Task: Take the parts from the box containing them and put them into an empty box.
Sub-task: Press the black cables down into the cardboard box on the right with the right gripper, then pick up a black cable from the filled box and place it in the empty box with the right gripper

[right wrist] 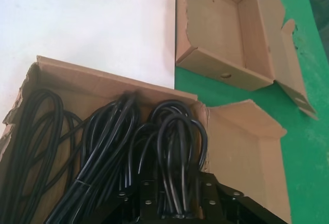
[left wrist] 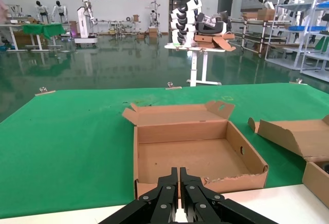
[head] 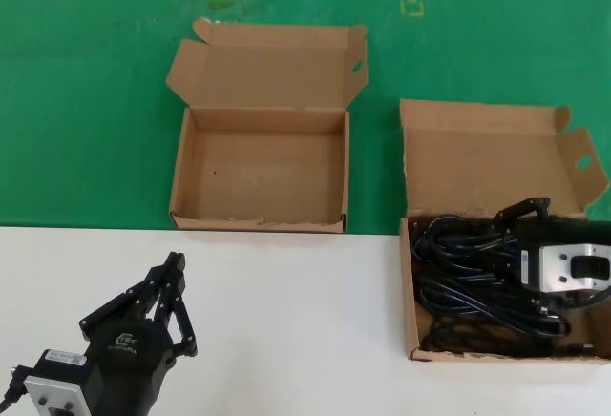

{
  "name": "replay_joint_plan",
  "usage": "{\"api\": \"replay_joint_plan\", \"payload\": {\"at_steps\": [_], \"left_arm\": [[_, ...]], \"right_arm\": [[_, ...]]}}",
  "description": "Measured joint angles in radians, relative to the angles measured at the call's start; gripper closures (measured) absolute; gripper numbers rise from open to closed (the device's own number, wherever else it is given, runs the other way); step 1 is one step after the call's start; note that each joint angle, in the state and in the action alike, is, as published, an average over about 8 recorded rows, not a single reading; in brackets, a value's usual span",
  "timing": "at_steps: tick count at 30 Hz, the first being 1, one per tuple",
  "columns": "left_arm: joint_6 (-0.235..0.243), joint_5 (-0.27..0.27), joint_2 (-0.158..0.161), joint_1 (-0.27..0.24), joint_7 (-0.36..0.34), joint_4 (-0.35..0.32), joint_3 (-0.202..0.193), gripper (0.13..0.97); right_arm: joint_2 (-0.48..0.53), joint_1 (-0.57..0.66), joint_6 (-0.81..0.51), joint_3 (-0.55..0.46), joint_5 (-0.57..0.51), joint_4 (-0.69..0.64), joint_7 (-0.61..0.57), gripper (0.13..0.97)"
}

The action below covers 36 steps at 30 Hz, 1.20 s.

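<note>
The parts [head: 458,254] are black coiled power cables that fill the shallow brown box containing them [head: 482,163] at the right, on the white table. My right gripper [head: 501,244] is down inside that box. In the right wrist view its fingers [right wrist: 146,196] press on both sides of one looped cable bundle [right wrist: 177,147], and other cables [right wrist: 103,131] lie beside it. The empty box [head: 258,168] stands open on the green mat at the middle, with a small dark dot on its floor. My left gripper [head: 175,265] is shut and empty at the near left, pointing at the empty box [left wrist: 190,157].
The green mat [head: 86,101] covers the far half of the table and the white surface [head: 296,321] the near half. Both lids stand open at the far side of their boxes. A gap of mat and white table lies between the two boxes.
</note>
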Motion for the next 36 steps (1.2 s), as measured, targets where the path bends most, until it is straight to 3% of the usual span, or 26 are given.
{"api": "replay_joint_plan", "payload": {"at_steps": [14,30,36], "left_arm": [[0.0,0.0,0.0,0.0,0.0,0.0,0.0,0.936],[0.0,0.0,0.0,0.0,0.0,0.0,0.0,0.936],[0.0,0.0,0.0,0.0,0.0,0.0,0.0,0.936]], "right_arm": [[-0.013,0.022,-0.018,0.002,-0.01,-0.012,0.014,0.902],[0.016,0.05,-0.055,0.033,-0.01,0.094,0.061,0.924],[-0.016,0.104,-0.054,0.033,-0.014,0.101,0.058,0.924]]}}
